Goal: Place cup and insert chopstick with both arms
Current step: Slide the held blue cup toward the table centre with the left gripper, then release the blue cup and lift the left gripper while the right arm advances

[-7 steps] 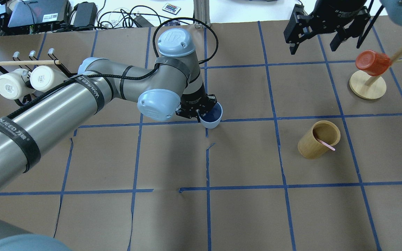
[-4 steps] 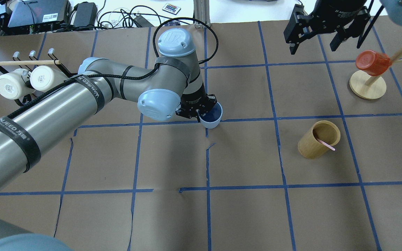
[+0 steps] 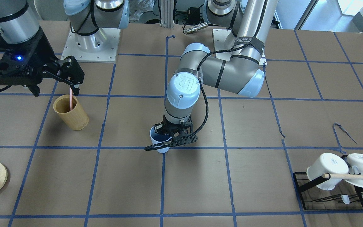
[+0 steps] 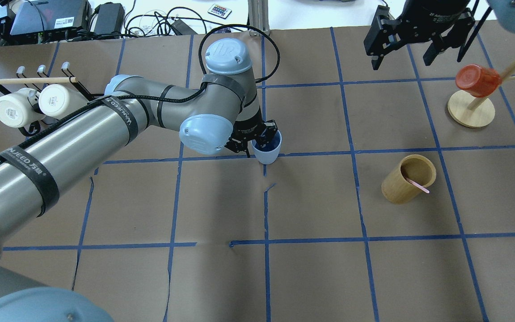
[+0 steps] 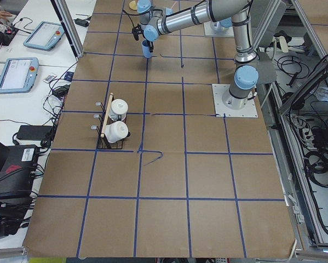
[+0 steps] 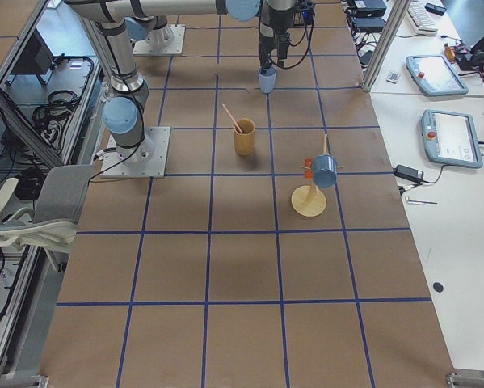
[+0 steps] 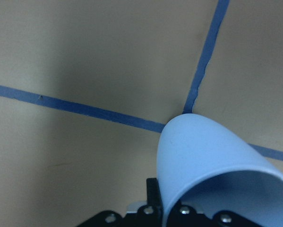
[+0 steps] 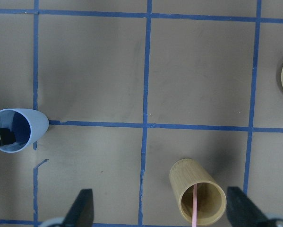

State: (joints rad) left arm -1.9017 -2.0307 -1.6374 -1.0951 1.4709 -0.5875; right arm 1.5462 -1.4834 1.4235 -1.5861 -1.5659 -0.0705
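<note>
The light-blue cup [image 4: 268,152] stands at a blue tape crossing mid-table; it also shows in the front view [image 3: 156,138], the left wrist view [image 7: 207,156] and the right wrist view [image 8: 18,130]. My left gripper [image 4: 262,139] is just starting to open on its rim, one finger inside and one outside. The pale-pink chopstick [image 4: 417,185] leans inside the tan wooden holder [image 4: 403,183], also in the front view [image 3: 71,98]. My right gripper [image 4: 404,57] is open and empty, high above the holder [image 8: 198,201], with the chopstick [image 8: 194,208] between its fingers' line.
A black rack [image 4: 67,74] with two white mugs [image 4: 29,105] and a wooden dowel stands at the far left. A wooden cup tree [image 4: 471,109] with a red cup [image 4: 477,80] stands at the far right. Cables and boxes lie beyond the table's far edge.
My left arm has shifted slightly and the cup has moved a little to the left with it. The right gripper, holder and chopstick have not moved.
</note>
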